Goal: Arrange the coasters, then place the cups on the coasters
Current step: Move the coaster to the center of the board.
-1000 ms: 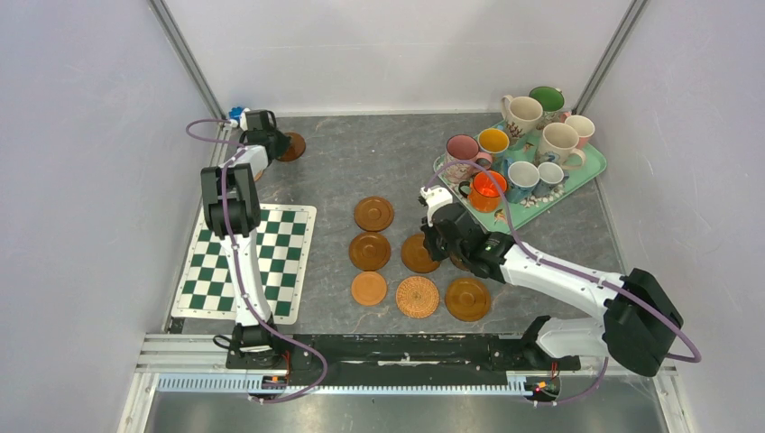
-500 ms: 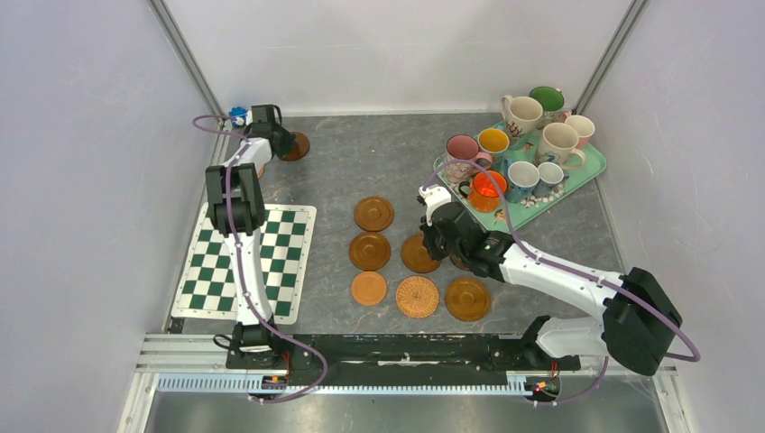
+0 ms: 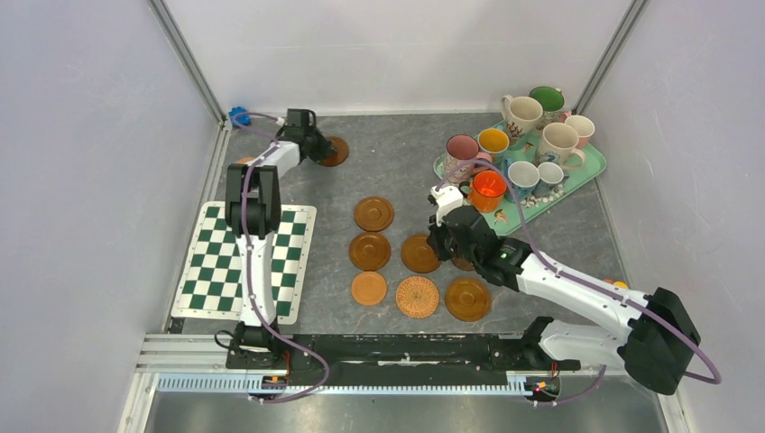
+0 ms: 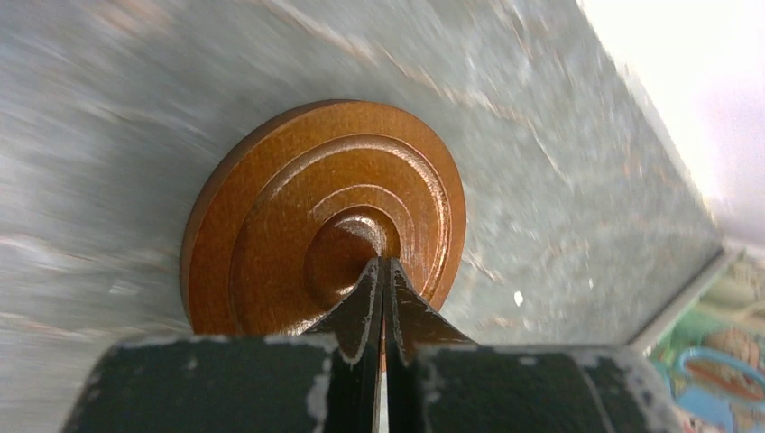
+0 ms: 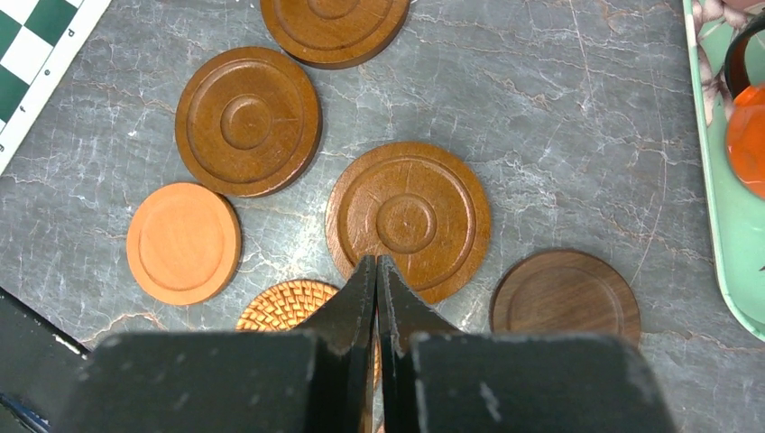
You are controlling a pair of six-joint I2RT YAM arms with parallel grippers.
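Observation:
Several round brown coasters point(image 3: 373, 214) lie in a loose group mid-table, with a woven one point(image 3: 417, 297) at the front. One ringed brown coaster point(image 3: 336, 151) sits apart at the back left. My left gripper point(image 3: 323, 149) is shut, and its tips point(image 4: 385, 263) press on that coaster's point(image 4: 325, 216) centre. My right gripper point(image 3: 444, 248) is shut and empty. In the right wrist view it point(image 5: 376, 262) hovers over the near edge of a ringed coaster point(image 5: 408, 221). The cups point(image 3: 488, 189) stand together on the mint tray point(image 3: 577, 180) at the back right.
A green-white checkered mat point(image 3: 248, 262) lies at the left, beside the left arm's base. The mint tray's edge point(image 5: 722, 198) shows at the right of the right wrist view. Walls close in the back and both sides.
My left gripper has slid to the right along the back, taking the lone coaster with it. My right arm has risen slightly over the coaster group.

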